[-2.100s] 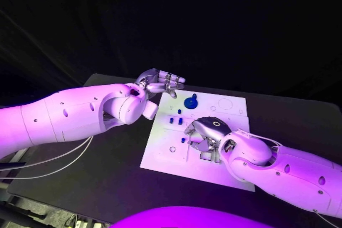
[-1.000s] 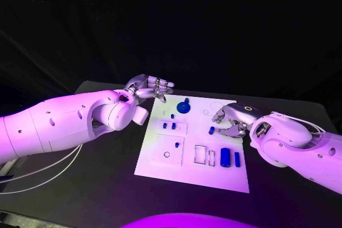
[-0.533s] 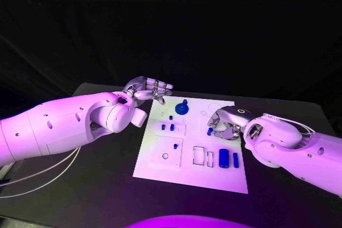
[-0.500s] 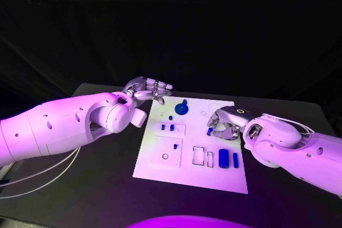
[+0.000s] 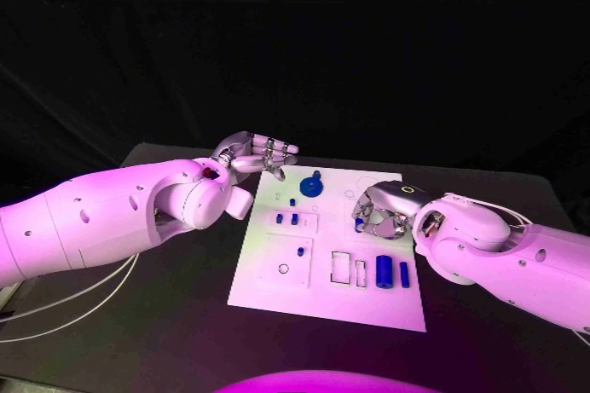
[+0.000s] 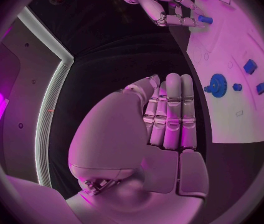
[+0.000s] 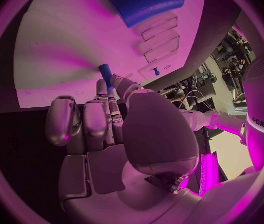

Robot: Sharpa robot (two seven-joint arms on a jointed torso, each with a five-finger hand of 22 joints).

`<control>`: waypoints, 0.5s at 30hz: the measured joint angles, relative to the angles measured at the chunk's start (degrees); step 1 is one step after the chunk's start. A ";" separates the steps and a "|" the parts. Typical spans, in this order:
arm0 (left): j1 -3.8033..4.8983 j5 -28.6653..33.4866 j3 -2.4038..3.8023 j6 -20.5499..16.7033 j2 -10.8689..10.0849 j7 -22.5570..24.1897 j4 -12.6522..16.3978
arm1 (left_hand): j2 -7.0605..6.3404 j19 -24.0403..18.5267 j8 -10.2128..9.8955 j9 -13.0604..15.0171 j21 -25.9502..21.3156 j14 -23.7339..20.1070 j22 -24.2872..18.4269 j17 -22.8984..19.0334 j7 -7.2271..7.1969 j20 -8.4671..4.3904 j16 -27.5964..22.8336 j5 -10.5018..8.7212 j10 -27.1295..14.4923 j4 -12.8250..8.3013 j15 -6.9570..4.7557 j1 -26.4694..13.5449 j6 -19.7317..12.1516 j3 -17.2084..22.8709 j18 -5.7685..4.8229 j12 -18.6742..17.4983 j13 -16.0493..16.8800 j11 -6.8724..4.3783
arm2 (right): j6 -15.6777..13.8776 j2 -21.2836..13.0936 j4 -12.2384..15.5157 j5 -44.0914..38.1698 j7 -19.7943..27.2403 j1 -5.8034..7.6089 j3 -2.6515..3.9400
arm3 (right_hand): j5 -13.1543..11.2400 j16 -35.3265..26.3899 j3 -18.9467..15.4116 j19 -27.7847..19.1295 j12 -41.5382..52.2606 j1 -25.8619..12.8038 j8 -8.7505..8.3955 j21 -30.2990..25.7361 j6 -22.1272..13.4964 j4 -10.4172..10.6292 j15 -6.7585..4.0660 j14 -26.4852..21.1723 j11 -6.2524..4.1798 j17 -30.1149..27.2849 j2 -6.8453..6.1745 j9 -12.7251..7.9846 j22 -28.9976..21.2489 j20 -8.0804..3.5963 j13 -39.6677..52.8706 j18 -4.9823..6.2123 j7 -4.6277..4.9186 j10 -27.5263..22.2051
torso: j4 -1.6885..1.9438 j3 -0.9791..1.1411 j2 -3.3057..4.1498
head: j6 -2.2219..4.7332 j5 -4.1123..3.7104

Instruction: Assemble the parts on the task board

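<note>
right hand pinching a small blue peg over the board

the black table (image 5: 147,325) carries everything, and the white task board (image 5: 322,306) lies in its middle, long side running away from the robot.

the left arm (image 5: 111,214) comes in over the table's left part and covers the ground beside the board's far left corner. the right arm (image 5: 517,257) reaches in from the right and overlaps the board's right edge, hiding whatever lies under it there.

the left hand (image 5: 256,156) hangs just off the board's far left corner. in the left wrist view its fingers (image 6: 172,117) lie straight and side by side, with nothing held in them. the right hand (image 5: 384,212) sits over the right half of the board with its fingers curled; it pinches a small blue peg (image 7: 105,74) at its fingertips, seen in the right wrist view pointing at the board's surface.

on the board, a blue gear (image 5: 312,187) stands near the far edge. a thick blue cylinder (image 5: 384,269) and a thinner blue bar (image 5: 405,274) lie side by side near the right edge, just beside two empty rectangular slots (image 5: 341,267). two small blue pegs (image 5: 286,217) stand close together left of centre, near the left hand's side, and one tiny blue pin (image 5: 300,250) stands in the square recess below them.
</note>
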 measured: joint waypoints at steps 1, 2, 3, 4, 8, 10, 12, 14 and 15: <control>0.00 0.00 0.00 0.01 0.00 0.00 0.00 | 0.00 0.00 0.00 0.00 0.00 0.00 0.00 0.00 0.00 0.00 0.00 0.00 0.00 0.00 0.00 0.00 0.00 0.00 0.00 0.00 0.00 0.00 | 0.09 0.01 -0.02 -0.04 0.00 0.00 0.01 | -0.10 0.10 0.08 0.00 0.00 0.00 0.00 0.29 0.11 -0.08 0.00 0.00 0.00 0.02 0.00 0.00 0.00 0.00 0.01 0.00 -0.11 0.00 | -0.01 0.00 0.00 | 0.02 -0.01; 0.00 0.00 0.00 0.01 0.00 0.00 0.00 | 0.00 0.00 0.00 0.00 0.00 0.00 0.00 0.00 0.00 0.00 0.00 0.00 0.00 0.00 0.00 0.00 0.00 0.00 0.00 0.00 0.00 0.00 | 0.19 0.01 -0.04 -0.09 0.00 0.00 0.02 | -0.35 0.24 0.14 0.03 0.00 0.00 0.00 0.40 0.21 -0.14 0.00 0.00 -0.06 0.07 0.00 0.00 0.00 -0.03 0.03 0.00 -0.21 0.06 | 0.00 0.00 0.00 | 0.04 -0.01; 0.00 0.00 0.00 0.02 0.00 0.00 -0.01 | 0.00 0.00 0.00 0.00 0.00 0.00 0.00 0.00 0.00 0.00 0.00 0.00 0.00 0.00 0.00 0.00 0.00 0.00 0.00 0.00 0.00 0.00 | 0.31 0.02 -0.06 -0.14 0.00 0.00 0.03 | -0.36 0.24 0.14 0.20 0.00 0.00 0.00 0.41 0.27 -0.14 0.00 0.00 -0.21 0.12 0.00 0.00 0.00 -0.20 0.03 0.00 -0.25 0.21 | 0.01 0.00 0.00 | 0.07 -0.01; 0.00 0.00 0.00 0.05 0.00 0.00 -0.02 | 0.00 0.00 0.00 0.00 0.00 0.00 0.00 0.00 0.00 0.00 0.00 0.00 0.00 0.00 0.00 0.00 0.00 0.00 0.00 0.00 0.00 0.00 | 0.48 0.03 -0.10 -0.25 -0.01 0.00 0.03 | -0.36 0.24 0.14 0.20 0.00 0.00 -0.01 0.40 0.39 -0.14 0.00 0.00 -0.21 0.12 0.00 0.02 0.00 -0.20 0.05 0.00 -0.18 0.21 | 0.01 0.01 0.00 | 0.08 0.03; 0.00 0.00 0.00 0.17 -0.01 -0.06 -0.03 | 0.00 0.00 0.00 0.00 0.00 0.00 0.00 0.00 0.00 0.00 0.00 0.00 0.00 0.00 0.00 0.00 0.00 0.00 0.00 0.00 0.00 0.00 | 1.13 0.16 -0.31 -0.71 -0.18 0.04 0.04 | -0.60 0.23 0.14 0.20 0.15 0.00 -0.01 0.40 0.49 -0.14 0.00 0.00 -0.21 0.12 0.00 0.08 0.02 -0.20 -0.02 0.00 -0.08 0.21 | 0.08 0.01 -0.01 | 0.07 0.07; 0.00 0.00 0.00 0.22 -0.01 -0.09 -0.03 | 0.00 0.00 0.00 0.00 0.00 0.00 0.00 0.00 0.00 0.00 0.00 0.00 0.00 0.00 0.00 0.00 0.00 0.00 0.00 0.00 0.00 0.00 | 1.46 0.30 -0.42 -0.98 -0.29 0.05 0.04 | -0.84 0.23 0.14 0.20 -0.03 0.00 -0.01 0.40 0.49 -0.14 0.00 0.00 -0.21 -0.07 0.00 0.09 0.04 -0.20 -0.10 0.00 -0.08 0.21 | 0.10 0.01 -0.01 | 0.04 0.05; 0.00 0.00 0.00 0.28 0.00 -0.12 -0.04 | 0.00 0.00 0.00 0.00 0.00 0.00 0.00 0.00 0.00 0.00 0.00 0.00 0.00 0.00 0.00 0.00 0.00 0.00 0.00 0.00 0.00 0.00 | 1.87 0.47 -0.55 -1.32 -0.46 0.06 0.02 | -0.90 0.23 0.14 0.20 -0.48 0.00 -0.02 0.40 0.49 -0.14 0.00 0.00 -0.19 -0.36 0.00 0.09 0.04 -0.20 -0.20 0.00 -0.08 0.19 | 0.10 0.01 -0.02 | 0.04 0.03; 0.00 0.00 0.00 0.32 0.01 -0.14 -0.05 | 0.00 0.00 0.00 0.01 0.00 0.00 0.00 0.00 0.00 0.00 0.00 0.00 0.00 0.00 0.00 0.00 0.00 0.00 0.00 0.00 0.00 0.00 | 2.25 0.61 -0.65 -1.59 -0.65 0.06 -0.03 | -0.90 0.23 0.14 0.20 -0.48 -0.01 -0.02 0.40 0.49 -0.13 0.00 0.00 0.02 -0.34 0.00 0.09 0.04 -0.20 -0.25 0.00 -0.08 -0.01 | 0.11 0.02 -0.04 | 0.02 0.03; 0.00 0.00 0.00 0.33 0.02 -0.15 -0.06 | 0.00 0.00 0.00 0.01 0.00 0.00 0.01 0.00 0.00 0.00 0.00 0.00 0.00 0.00 0.00 0.00 0.00 0.00 0.00 0.00 0.00 0.00 | 2.44 0.67 -0.69 -1.74 -0.76 0.06 -0.05 | -0.90 0.24 0.14 0.25 -0.48 -0.01 -0.02 0.41 0.49 -0.13 0.00 0.00 0.02 -0.03 0.00 0.10 0.04 -0.15 -0.25 0.00 -0.08 -0.01 | 0.10 0.03 -0.04 | 0.02 0.03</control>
